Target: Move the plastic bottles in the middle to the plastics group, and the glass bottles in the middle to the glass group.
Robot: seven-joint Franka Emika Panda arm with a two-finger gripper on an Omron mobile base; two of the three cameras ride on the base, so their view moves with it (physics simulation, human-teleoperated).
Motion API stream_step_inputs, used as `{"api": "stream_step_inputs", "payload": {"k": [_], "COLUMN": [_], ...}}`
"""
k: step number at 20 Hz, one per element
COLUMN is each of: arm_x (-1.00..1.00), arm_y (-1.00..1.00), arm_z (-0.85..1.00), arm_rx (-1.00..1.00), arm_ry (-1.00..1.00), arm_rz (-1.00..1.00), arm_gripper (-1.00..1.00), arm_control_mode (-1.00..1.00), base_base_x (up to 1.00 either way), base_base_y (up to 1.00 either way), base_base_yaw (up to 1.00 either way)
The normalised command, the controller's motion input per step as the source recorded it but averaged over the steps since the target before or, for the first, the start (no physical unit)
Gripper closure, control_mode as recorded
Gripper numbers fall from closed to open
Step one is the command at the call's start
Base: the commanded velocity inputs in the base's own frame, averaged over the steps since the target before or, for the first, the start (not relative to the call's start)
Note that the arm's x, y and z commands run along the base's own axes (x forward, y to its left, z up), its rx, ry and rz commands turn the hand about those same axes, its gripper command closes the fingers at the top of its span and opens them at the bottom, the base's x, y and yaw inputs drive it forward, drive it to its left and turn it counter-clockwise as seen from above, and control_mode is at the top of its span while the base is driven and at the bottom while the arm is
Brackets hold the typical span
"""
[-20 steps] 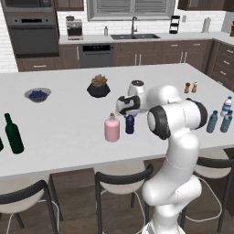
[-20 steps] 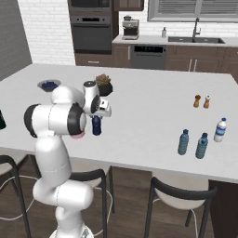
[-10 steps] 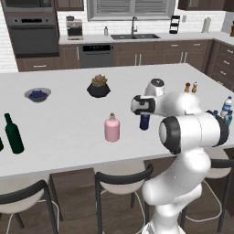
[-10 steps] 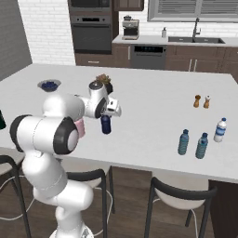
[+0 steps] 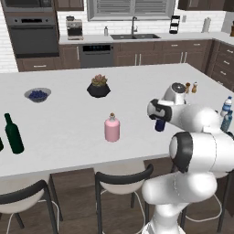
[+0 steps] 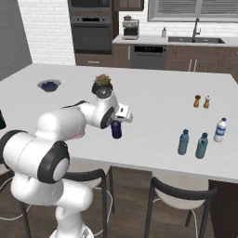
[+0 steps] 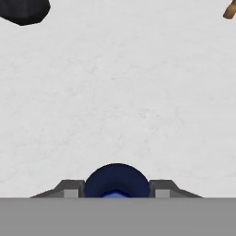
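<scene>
Hand view: jaws closed on the small dark navy plastic bottle (image 7: 116, 180), one finger each side. Carry upright, clear of white bench (image 5: 68, 114), set down beside blue and clear water bottles (image 6: 201, 145) without knocking them.

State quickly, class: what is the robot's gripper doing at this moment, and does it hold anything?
Gripper: closed on the dark navy plastic bottle, carried above the white counter.

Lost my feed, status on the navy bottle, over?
Gripper shut on navy bottle, carried over the counter. Plastics group ahead, path open. Pink bottle in the middle.
</scene>
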Motion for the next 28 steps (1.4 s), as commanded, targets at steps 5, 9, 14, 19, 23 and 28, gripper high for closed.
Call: {"api": "stream_step_inputs", "payload": {"k": [5,9,14,19,23,28], "arm_x": [-0.35,-0.2,-0.18,-0.2,-0.26,-0.18], "arm_y": [-0.69,-0.8,-0.83,-0.85,-0.84,-0.77], "arm_z": [0.31,0.18,0.01,0.0,-0.01,-0.09], "arm_rx": [0.0,0.0,-0.02,-0.02,-0.03,-0.05], "arm_ry": [0.0,0.0,0.0,0.02,0.0,0.01], "arm_rz": [-0.11,-0.1,-0.11,-0.08,-0.04,-0.02], "arm_gripper": [1.0,1.0,1.0,1.0,1.0,1.0], "arm_control_mode": [-1.0,-1.0,-1.0,-1.0,-1.0,-1.0], "base_base_x": [0.0,0.0,0.0,0.0,0.0,0.0], "base_base_y": [0.0,0.0,0.0,0.0,0.0,0.0], "base_base_yaw": [0.0,0.0,0.0,0.0,0.0,0.0]}}
